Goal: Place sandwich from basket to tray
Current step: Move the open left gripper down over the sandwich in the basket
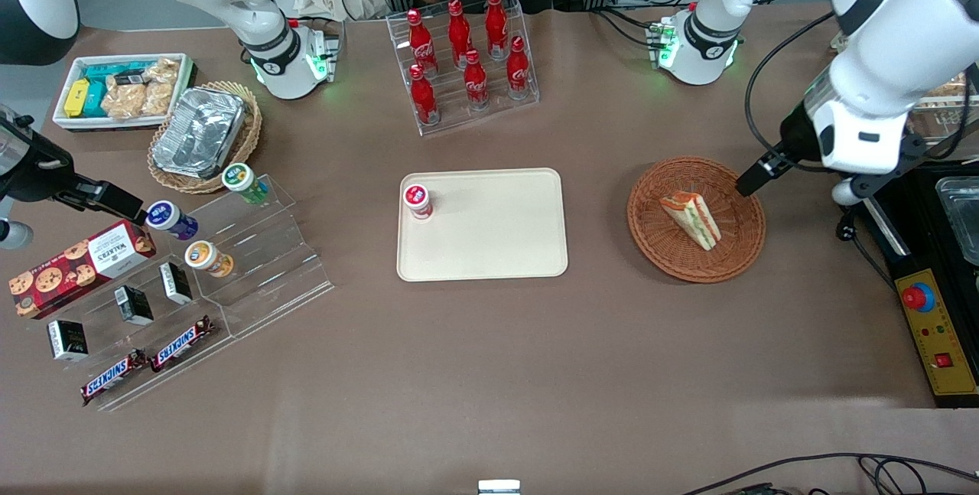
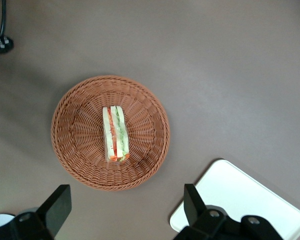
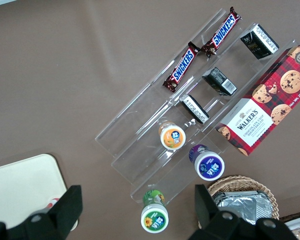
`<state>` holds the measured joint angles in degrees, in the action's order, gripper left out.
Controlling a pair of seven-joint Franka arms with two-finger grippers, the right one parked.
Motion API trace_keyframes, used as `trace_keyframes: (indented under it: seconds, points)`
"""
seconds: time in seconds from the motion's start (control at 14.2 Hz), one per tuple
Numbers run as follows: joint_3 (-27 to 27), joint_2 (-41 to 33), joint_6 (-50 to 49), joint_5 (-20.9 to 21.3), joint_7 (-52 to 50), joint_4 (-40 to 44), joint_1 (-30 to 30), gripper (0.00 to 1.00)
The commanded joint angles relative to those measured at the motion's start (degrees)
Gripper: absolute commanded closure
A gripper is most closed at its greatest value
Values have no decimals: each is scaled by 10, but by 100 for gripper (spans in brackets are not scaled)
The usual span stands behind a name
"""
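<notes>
Sandwich (image 1: 691, 219) lies in the basket (image 1: 658, 242) on the counter (image 1: 489, 372); tray (image 1: 489, 250) beside the basket, apart; gripper (image 2: 125, 210) hovers above the basket, jaws apart, holding nothing.

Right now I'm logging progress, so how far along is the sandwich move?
Nothing is done yet: the triangular white-bread sandwich lies in the round reddish-brown wicker basket. The left gripper hangs open above it, holding nothing. Grasping, lifting and setting it on the cream rectangular tray all remain.
</notes>
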<state>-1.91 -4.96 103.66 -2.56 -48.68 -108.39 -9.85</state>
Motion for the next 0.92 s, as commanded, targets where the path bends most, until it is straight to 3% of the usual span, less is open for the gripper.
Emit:
trace_keyframes:
  seconds: [0.0,0.63,0.85]
  points:
    - [2,-12,51,-3,-45,-66,-9,0]
    - [2,-20,231,-3,-74,-257,-27,0]
    - [2,-14,296,29,-83,-306,-32,0]
